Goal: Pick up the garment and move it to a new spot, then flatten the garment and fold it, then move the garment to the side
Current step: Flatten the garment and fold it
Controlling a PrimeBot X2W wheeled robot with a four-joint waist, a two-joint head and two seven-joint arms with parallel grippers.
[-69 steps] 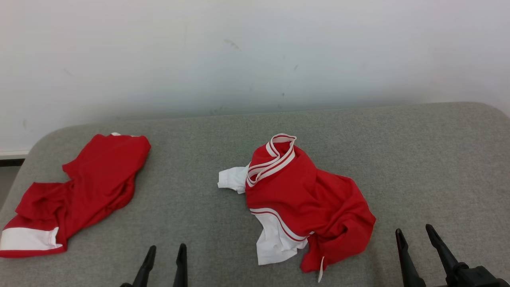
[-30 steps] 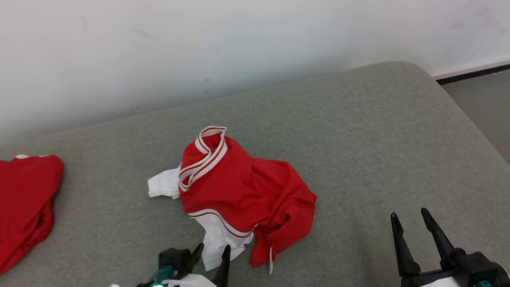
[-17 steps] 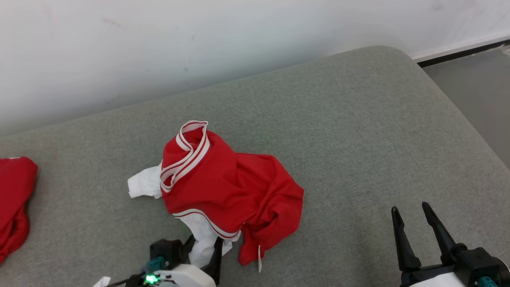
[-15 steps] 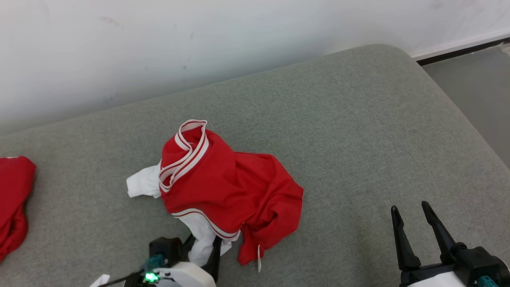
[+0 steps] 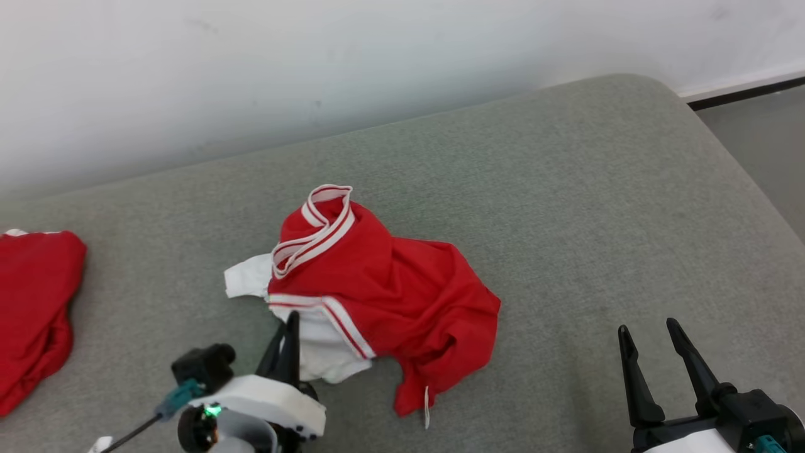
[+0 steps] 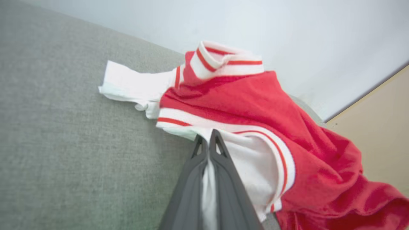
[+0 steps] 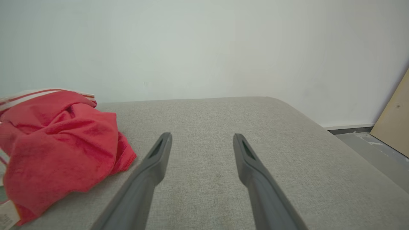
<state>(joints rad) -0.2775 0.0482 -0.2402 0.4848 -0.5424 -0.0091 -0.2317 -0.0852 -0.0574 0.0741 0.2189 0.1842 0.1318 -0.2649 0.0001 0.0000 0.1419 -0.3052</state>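
A crumpled red garment [image 5: 402,289] with white panels and striped trim lies mid-surface on the grey cushion [image 5: 566,220]. My left gripper [image 5: 290,322] is shut on its white near-left panel. In the left wrist view the left gripper [image 6: 208,138] has white cloth pinched between its fingers, just under the red-and-white stripe of the garment [image 6: 255,105]. My right gripper [image 5: 648,333] stands open at the lower right, well clear of the cloth. In the right wrist view the right gripper [image 7: 202,138] points over bare cushion, with the garment [image 7: 57,143] off to its left.
A second red garment [image 5: 34,308] lies at the cushion's far left edge. A white wall [image 5: 314,63] backs the cushion. The cushion's rounded right corner drops to grey floor [image 5: 761,145]. A tan board [image 7: 393,127] leans at the right in the right wrist view.
My left gripper has shut on the white panel and drawn it up and left, bunching the striped hem toward the collar. The head camera has swung slightly. The right gripper has moved a little sideways.
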